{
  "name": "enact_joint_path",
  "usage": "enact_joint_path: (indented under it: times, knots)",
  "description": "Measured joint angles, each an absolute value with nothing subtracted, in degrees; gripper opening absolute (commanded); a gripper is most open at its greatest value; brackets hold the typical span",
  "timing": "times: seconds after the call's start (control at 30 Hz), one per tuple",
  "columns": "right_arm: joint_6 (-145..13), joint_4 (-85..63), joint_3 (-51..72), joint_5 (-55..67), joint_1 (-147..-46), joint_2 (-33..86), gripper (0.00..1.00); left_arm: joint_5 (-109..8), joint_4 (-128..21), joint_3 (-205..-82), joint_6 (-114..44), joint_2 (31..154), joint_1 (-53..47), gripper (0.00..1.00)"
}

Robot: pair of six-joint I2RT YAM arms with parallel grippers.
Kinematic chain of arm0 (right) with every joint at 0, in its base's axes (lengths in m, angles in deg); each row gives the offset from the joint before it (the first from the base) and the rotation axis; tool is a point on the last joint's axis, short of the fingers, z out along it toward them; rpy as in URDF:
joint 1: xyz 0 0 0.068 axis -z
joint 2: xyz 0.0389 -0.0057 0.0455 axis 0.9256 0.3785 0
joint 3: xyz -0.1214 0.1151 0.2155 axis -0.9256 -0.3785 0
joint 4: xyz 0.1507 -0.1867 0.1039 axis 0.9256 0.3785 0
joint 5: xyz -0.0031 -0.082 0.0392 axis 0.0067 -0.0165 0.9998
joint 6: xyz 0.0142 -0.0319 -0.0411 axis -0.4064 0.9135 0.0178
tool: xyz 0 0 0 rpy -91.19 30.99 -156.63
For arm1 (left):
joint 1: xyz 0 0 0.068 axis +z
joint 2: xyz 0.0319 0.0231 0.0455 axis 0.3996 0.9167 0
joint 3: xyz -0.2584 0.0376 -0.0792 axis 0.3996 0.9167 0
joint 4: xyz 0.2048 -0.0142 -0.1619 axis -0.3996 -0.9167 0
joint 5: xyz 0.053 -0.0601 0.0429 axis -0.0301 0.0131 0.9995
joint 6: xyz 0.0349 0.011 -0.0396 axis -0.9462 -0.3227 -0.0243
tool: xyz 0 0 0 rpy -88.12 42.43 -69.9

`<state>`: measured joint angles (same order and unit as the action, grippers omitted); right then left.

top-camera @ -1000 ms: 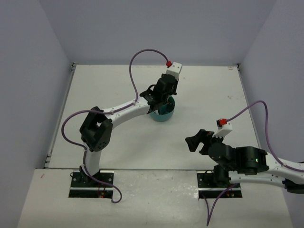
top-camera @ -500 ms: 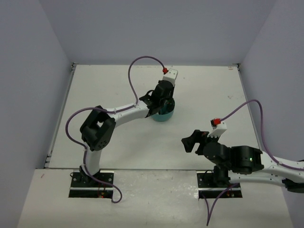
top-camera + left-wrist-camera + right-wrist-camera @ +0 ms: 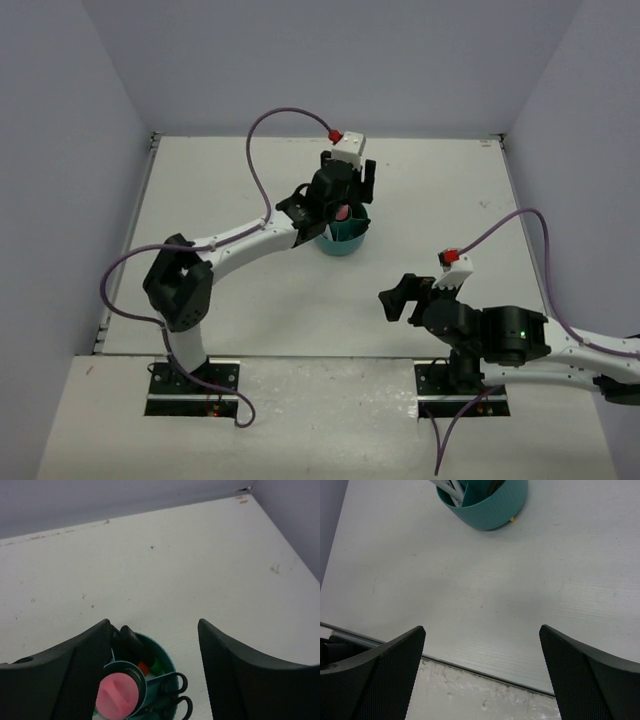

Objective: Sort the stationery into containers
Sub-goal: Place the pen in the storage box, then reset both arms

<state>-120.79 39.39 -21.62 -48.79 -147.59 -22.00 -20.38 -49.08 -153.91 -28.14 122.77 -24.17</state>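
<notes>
The round teal organizer (image 3: pixel 345 240) stands mid-table and holds the stationery. In the left wrist view its rim (image 3: pixel 170 656) shows below, with a pink-capped glue stick (image 3: pixel 116 696) upright in the central well. Black scissors handles (image 3: pixel 185 682), an orange tip (image 3: pixel 143 668) and a green tip (image 3: pixel 156 666) stand in the outer compartments. My left gripper (image 3: pixel 154 625) hangs open just above the organizer, holding nothing. My right gripper (image 3: pixel 482 628) is open and empty near the table's front edge, well short of the organizer (image 3: pixel 490 507), where white pens (image 3: pixel 451 491) show.
The white table (image 3: pixel 240 180) is boxed in by pale walls on the left, back and right. A raised ledge (image 3: pixel 485 690) runs along the front edge under my right gripper. Purple cables (image 3: pixel 262 160) loop above both arms.
My left gripper has gone from shut to open over the organizer, and the pink-capped glue stick now stands free in the central well. The right arm has drifted slightly left.
</notes>
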Motion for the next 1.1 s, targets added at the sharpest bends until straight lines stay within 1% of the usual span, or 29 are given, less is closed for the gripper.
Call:
enact_joint_path:
  times: [0.07, 0.13, 0.17, 0.27, 0.33, 0.43, 0.57, 0.63, 0.7, 0.87, 1.0, 1.1]
  knots:
    - [-120.76, 39.34, -21.62, -48.81, -147.59, -21.47, 0.99, -20.51, -50.65, -153.74, -27.29, 118.92, -24.49, 0.92]
    - [-120.75, 39.24, -21.62, -48.84, -147.58, -21.03, 0.99, -20.46, -52.68, -153.73, -26.41, 114.24, -24.80, 0.99]
    - [-120.66, 39.20, -21.62, -48.86, -147.57, -20.77, 0.99, -20.27, -53.92, -153.68, -25.88, 111.66, -24.95, 1.00]
    - [-119.72, 39.22, -21.58, -49.35, -147.59, -19.76, 0.99, -18.79, -58.04, -152.07, -23.89, 102.68, -25.28, 1.00]
    - [-119.72, 40.50, -21.11, -50.65, -147.59, -18.43, 0.99, -16.30, -61.27, -148.68, -22.30, 95.70, -25.29, 1.00]
    - [-123.27, 47.08, -17.71, -53.09, -147.58, -16.26, 0.99, -11.36, -69.24, -142.79, -18.12, 86.20, -24.46, 1.00]
    - [-126.25, 54.73, -11.63, -56.69, -147.59, -16.02, 0.99, -9.77, -76.16, -133.21, -13.65, 77.49, -18.40, 1.00]
    - [-127.05, 57.65, -9.42, -58.74, -147.58, -16.62, 0.99, -8.46, -80.55, -128.17, -11.41, 74.56, -14.45, 1.00]
    - [-127.52, 60.17, -7.97, -60.41, -147.57, -17.01, 0.99, -7.05, -86.10, -125.58, -9.41, 73.18, -12.68, 1.00]
    - [-130.19, 63.41, -6.12, -63.06, -147.57, -17.14, 0.99, -6.38, -95.58, -124.99, -7.30, 68.56, -12.58, 1.00]
    - [-131.83, 64.37, -6.36, -64.88, -147.57, -18.73, 0.99, -4.83, -100.90, -125.08, -7.35, 60.74, -12.58, 1.00]
    - [-132.15, 64.87, -7.36, -65.63, -147.57, -20.88, 0.99, -3.66, -101.99, -124.79, -8.52, 54.86, -12.57, 1.00]
